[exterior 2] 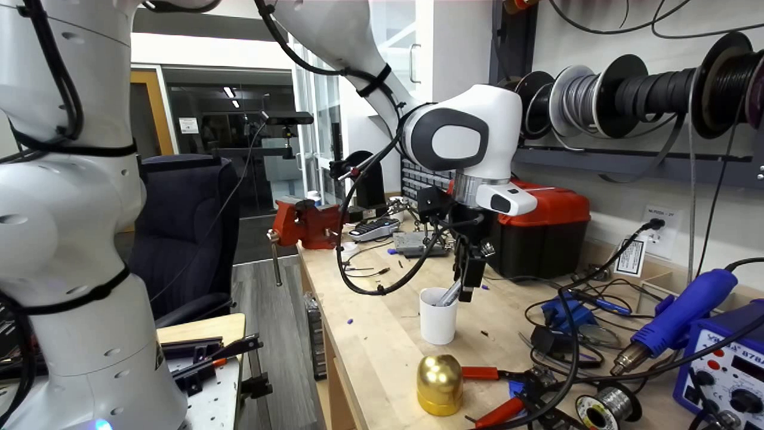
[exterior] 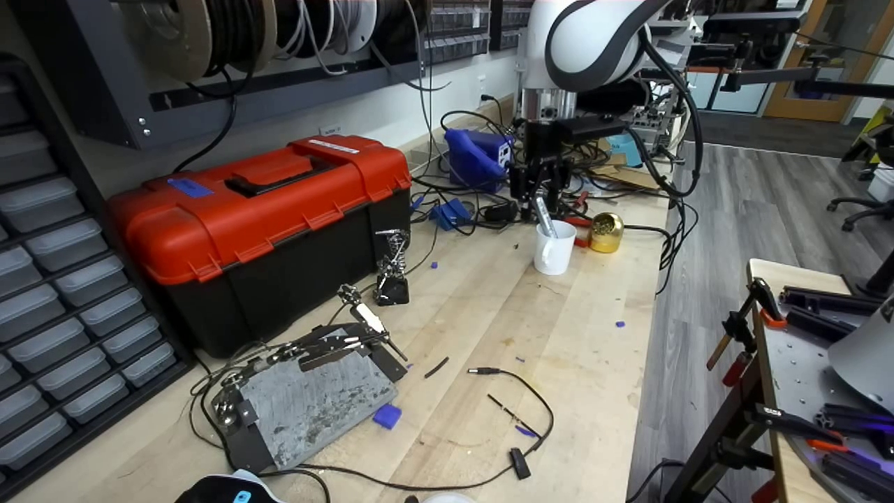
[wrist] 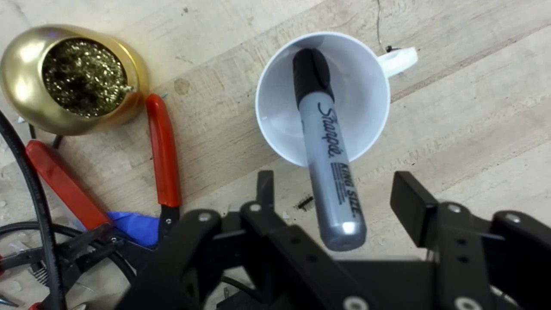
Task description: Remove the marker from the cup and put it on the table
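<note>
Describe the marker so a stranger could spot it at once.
On the table with the red-lidded toolbox stands a white cup. The marker leans inside it, black cap down, grey barrel jutting past the rim. Unlike the round gold pot nearby, it is slim and lettered Sharpie.

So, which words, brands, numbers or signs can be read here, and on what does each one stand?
"Sharpie", on the marker.
"KING SIZE", also on the marker.
"878", seemingly, on the blue box, whose other lettering is unclear.
Too small or blurred to read: the marker's fine print, the outlet label, the white tag, the toolbox sticker, the background notice.
</note>
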### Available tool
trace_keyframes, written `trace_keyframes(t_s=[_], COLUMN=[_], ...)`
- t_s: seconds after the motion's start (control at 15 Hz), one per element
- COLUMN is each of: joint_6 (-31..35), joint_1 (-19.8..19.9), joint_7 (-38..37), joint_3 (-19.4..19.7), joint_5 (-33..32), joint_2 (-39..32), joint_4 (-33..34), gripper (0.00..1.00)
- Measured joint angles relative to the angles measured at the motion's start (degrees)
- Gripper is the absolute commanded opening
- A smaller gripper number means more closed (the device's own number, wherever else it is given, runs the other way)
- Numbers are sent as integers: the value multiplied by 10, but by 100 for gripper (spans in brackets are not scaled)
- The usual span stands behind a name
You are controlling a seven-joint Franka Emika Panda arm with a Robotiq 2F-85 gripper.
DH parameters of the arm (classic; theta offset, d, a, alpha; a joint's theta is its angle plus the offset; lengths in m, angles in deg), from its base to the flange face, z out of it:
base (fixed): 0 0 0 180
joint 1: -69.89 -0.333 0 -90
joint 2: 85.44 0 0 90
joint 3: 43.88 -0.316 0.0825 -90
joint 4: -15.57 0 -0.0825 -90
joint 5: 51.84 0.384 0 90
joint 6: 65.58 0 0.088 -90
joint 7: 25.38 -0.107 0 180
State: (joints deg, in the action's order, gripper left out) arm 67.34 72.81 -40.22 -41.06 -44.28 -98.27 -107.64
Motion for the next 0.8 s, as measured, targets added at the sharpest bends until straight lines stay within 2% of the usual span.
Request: trace_keyframes(t_s=[0.33, 0.8], joint_6=[0, 0], joint_1=[0, 1], joint_7=[11, 14], joint_3=[4, 8], joint_5=[3, 4], joint_2=[1, 6], joint_4=[3, 3], gripper=[2, 4])
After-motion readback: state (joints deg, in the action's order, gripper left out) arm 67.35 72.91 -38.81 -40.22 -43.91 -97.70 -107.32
